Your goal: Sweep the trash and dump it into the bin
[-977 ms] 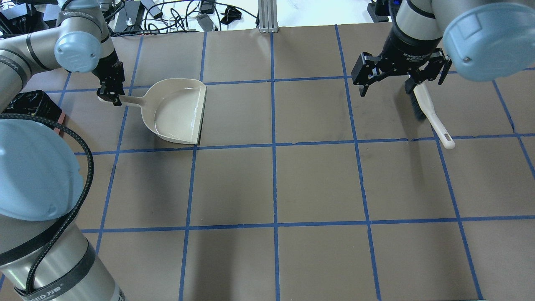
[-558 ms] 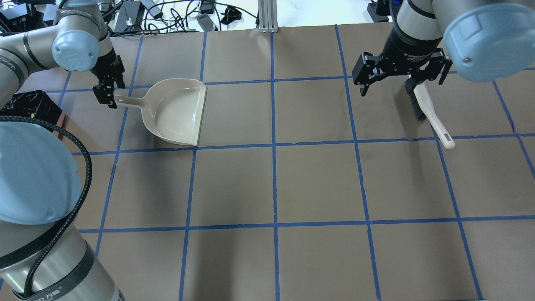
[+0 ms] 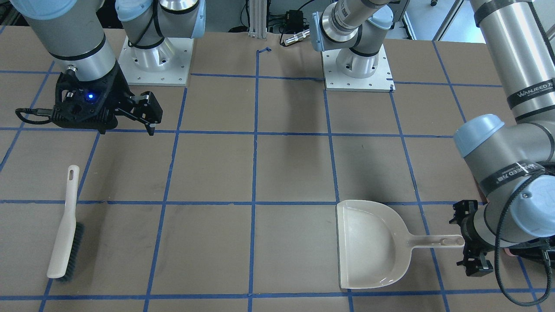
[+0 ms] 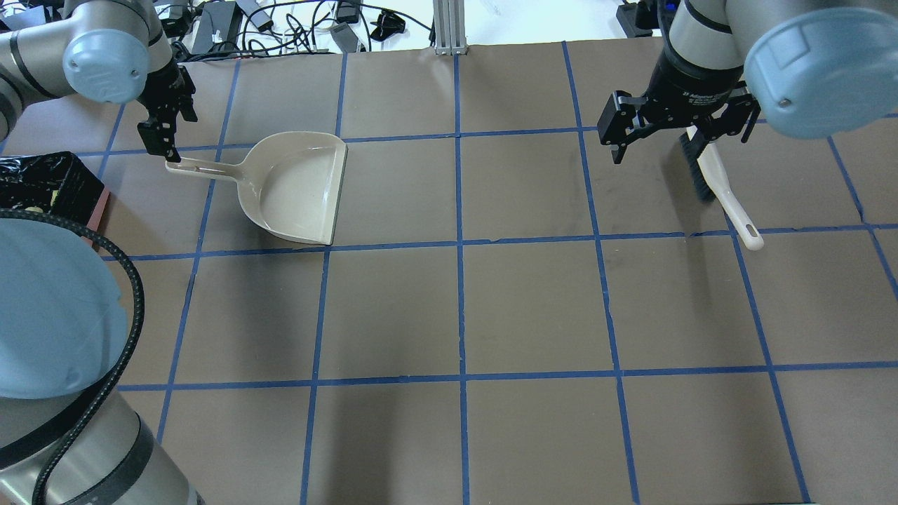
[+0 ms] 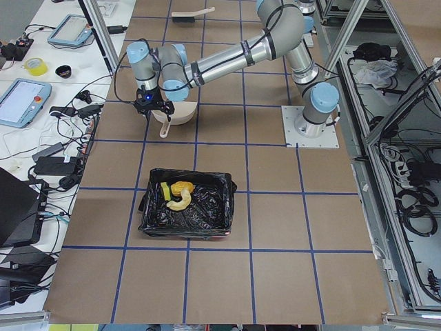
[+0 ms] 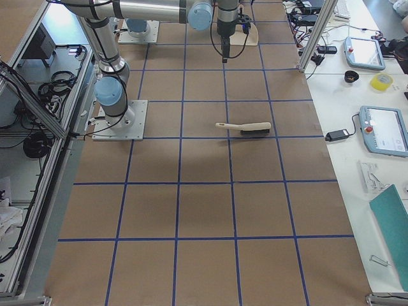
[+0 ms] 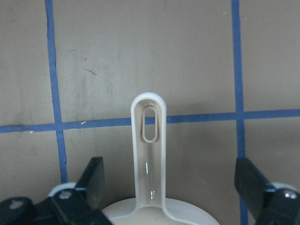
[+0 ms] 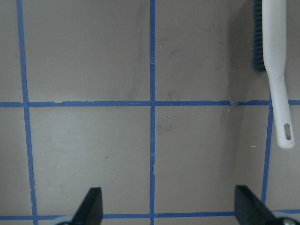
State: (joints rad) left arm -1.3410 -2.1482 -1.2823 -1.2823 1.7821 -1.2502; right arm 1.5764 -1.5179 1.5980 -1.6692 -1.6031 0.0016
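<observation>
Trash (image 5: pixel 178 195) all in bin (image 5: pixel 153 224), off the dustpan's (image 4: pixel 295 186) handle end. Dustpan flat and empty; brush (image 4: pixel 708 172) far off its mouth side. Left end effector (image 7: pixel 169 180) spread wide over the handle, right end effector (image 8: pixel 169 206) spread wide too. Neither holds anything. Tools look parked, job likely done.

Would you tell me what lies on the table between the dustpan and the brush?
Nothing: only bare brown table with blue tape lines separates the dustpan and brush, seen overhead.

The left end effector (image 3: pixel 467 239) is hanging low at the end of its outstretched arm, pointing straight down with its fingers spread wide. The right end effector (image 4: pixel 679 132) is hovering higher, also facing down, its fingers gaping wide apart.
</observation>
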